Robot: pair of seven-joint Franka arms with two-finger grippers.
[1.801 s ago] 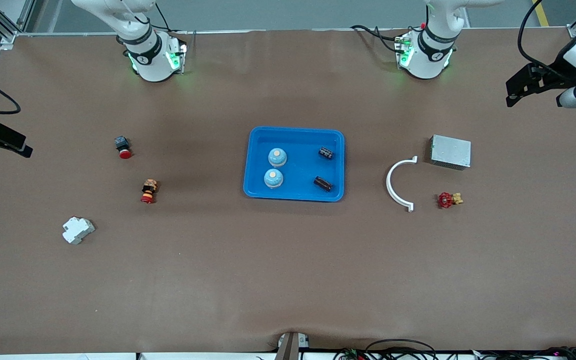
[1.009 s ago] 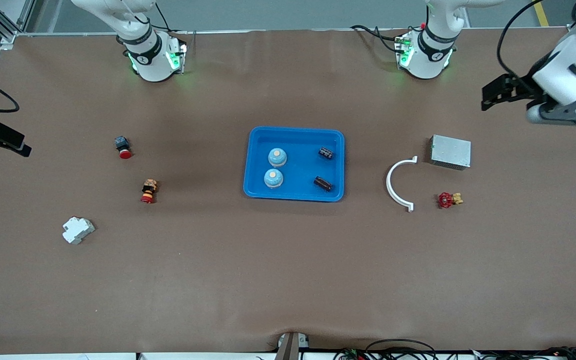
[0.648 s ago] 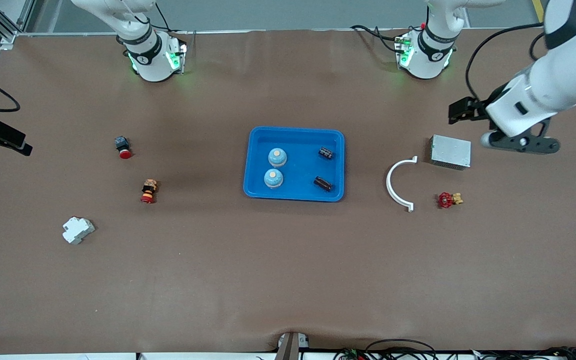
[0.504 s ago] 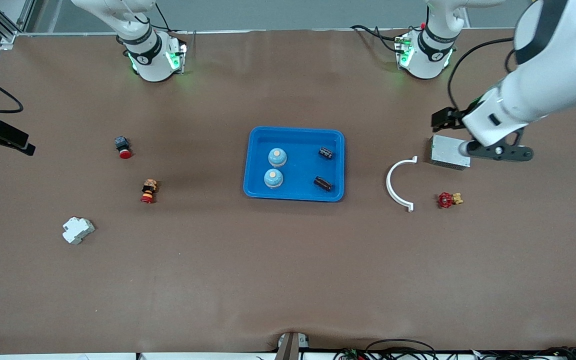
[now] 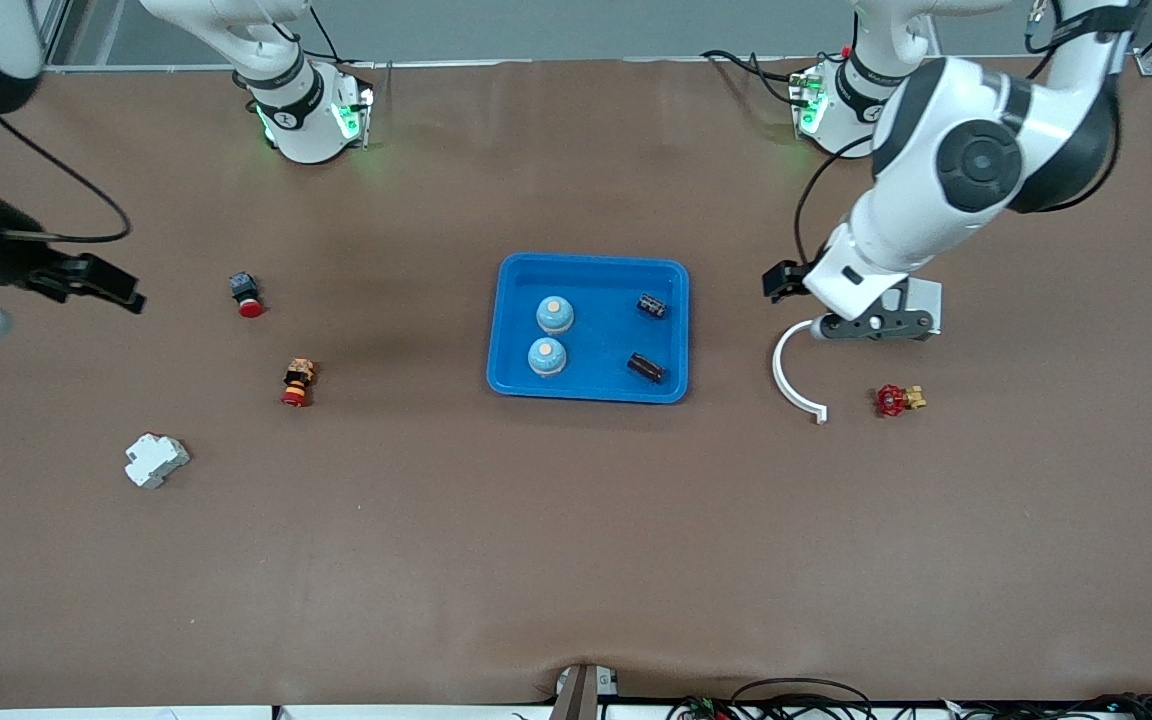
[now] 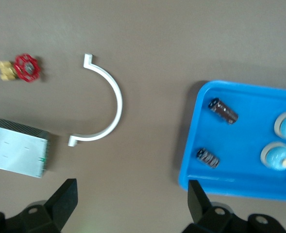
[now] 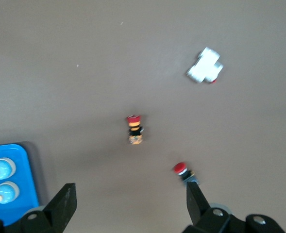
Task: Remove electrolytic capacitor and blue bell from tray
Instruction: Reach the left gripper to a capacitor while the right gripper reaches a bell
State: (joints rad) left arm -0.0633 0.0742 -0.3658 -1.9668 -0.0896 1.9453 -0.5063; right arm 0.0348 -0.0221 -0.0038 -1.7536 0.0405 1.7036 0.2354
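Observation:
A blue tray (image 5: 586,268) sits mid-table. In it are two light-blue dome bells (image 5: 555,314) (image 5: 547,356) and two dark capacitors (image 5: 651,305) (image 5: 646,367). The left wrist view shows the same tray (image 6: 193,141), capacitors (image 6: 224,110) (image 6: 208,158) and bells (image 6: 277,156). My left gripper (image 6: 131,208) hangs open and empty over the table beside the tray, toward the left arm's end. My right gripper (image 7: 128,206) is open and empty, high over the right arm's end of the table. One corner of the tray (image 7: 28,191) shows in its view.
A white curved bracket (image 5: 794,370), a grey metal box (image 5: 928,298) partly under the left hand, and a red valve (image 5: 896,400) lie toward the left arm's end. A red push button (image 5: 248,297), an orange-red button (image 5: 296,383) and a white breaker (image 5: 156,460) lie toward the right arm's end.
The left arm has swung in from its end of the table toward the tray and now covers part of the metal box. The right arm has come in a little. Both grippers stayed open.

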